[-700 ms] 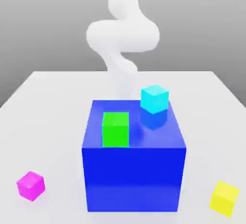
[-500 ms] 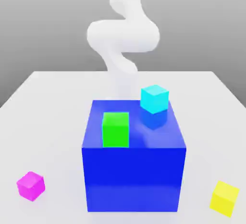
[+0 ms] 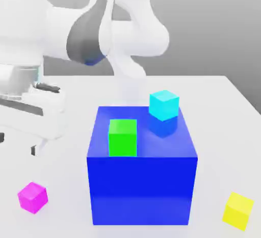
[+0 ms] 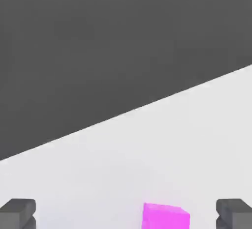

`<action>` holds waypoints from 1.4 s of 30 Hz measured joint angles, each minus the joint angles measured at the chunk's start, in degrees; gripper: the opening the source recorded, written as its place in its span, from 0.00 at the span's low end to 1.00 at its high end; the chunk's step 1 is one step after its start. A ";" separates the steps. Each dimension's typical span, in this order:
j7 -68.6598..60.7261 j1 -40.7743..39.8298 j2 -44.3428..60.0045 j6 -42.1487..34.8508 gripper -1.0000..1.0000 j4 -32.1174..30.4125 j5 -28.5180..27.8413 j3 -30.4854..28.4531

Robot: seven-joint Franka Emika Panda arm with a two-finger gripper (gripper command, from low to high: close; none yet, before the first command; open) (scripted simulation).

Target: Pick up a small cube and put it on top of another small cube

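The small magenta cube [image 3: 32,197] sat on the white table [image 3: 214,109] at the lower left of the exterior frame, well apart from the big blue block [image 3: 141,175]. In the hand view it lay between the gripper's [image 4: 126,214] fingertips [image 4: 17,212], which stood wide apart, holding nothing. A green cube [image 3: 123,137] and a cyan cube [image 3: 163,104] rested atop the block; a yellow cube [image 3: 238,210] lay at lower right.

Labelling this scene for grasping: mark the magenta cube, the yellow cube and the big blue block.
magenta cube [image 3: 33,197], exterior view, its front face.
yellow cube [image 3: 238,210], exterior view, its front face.
big blue block [image 3: 142,191], exterior view, its front face.
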 joint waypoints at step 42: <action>25.74 10.66 -21.64 -29.54 0.00 0.38 4.32 14.97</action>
